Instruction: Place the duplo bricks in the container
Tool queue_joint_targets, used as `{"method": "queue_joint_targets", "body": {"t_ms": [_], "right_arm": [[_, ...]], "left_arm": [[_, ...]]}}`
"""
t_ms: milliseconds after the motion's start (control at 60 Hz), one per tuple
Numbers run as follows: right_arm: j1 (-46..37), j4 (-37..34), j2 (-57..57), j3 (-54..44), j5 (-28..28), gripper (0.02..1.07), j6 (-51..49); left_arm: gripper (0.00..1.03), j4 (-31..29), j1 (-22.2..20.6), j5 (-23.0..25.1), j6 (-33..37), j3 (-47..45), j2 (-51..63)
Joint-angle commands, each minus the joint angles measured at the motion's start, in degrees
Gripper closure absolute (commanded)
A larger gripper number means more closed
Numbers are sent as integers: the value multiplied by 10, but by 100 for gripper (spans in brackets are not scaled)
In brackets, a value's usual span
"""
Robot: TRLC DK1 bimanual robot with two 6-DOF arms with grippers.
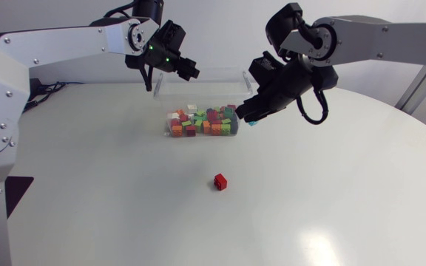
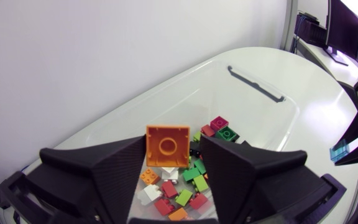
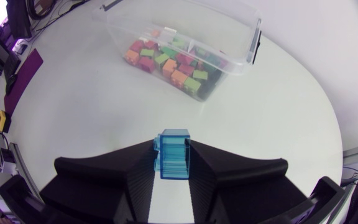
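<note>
Round white table [image 1: 124,199], glossy top, pale glare [image 1: 330,238] near its edge

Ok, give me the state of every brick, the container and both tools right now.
Clear container: open-topped, many bricks inside.
Orange duplo brick: just released, over the container.
Translucent blue brick: held over the table, short of the container.
Red brick: loose on the table, outside the container.
Left tool: open around the orange duplo brick.
Right tool: shut on the translucent blue brick.

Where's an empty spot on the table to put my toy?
The table is bare all around the red brick, to the near edge and both sides. It's crowded at the container: bricks fill it, and the left hand and right hand are close by.
</note>
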Motion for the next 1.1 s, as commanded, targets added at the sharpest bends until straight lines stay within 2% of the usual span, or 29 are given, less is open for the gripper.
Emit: {"method": "queue_joint_targets", "body": {"t_ms": [0,183,500,667,783,1083], "right_arm": [[-7,-5,-7,26,-6,88,1],[-12,0,2,65,-11,88,3],[-11,34,35,134,-13,88,14],[-6,62,65,165,-14,88,16],[-2,82,83,189,-14,88,18],[-5,125,130,220,-14,88,16]], "left_arm": [[5,6,4,-7,-13,15,15],[5,6,13,-10,-6,-21,-27],[5,-12,26,-10,54,-189,-177],[5,-12,21,-5,99,-284,-237],[5,-12,19,15,124,-343,-275],[5,-33,-7,35,181,-416,-304]]}}
